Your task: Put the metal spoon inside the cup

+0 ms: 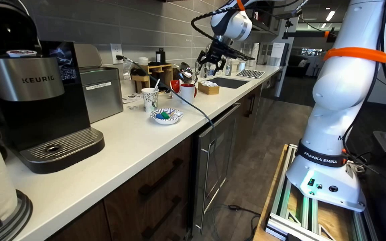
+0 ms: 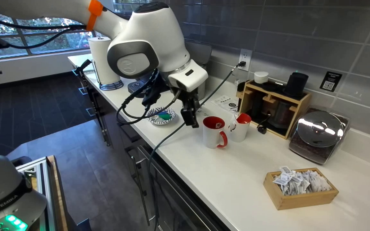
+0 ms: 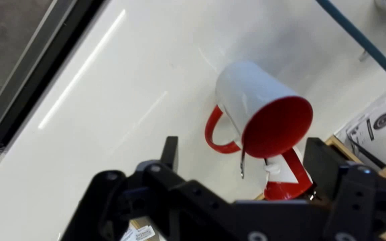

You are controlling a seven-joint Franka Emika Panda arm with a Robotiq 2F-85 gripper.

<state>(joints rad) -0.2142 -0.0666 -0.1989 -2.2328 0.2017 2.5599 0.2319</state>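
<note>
Daylight shows at the windows (image 2: 66, 40) while bright glare streaks the white counter (image 3: 112, 110).

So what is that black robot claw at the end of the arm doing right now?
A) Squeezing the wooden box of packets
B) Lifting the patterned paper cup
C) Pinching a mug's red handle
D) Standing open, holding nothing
D: in the wrist view the gripper has its jaws spread wide apart, with nothing clamped between them.
</note>
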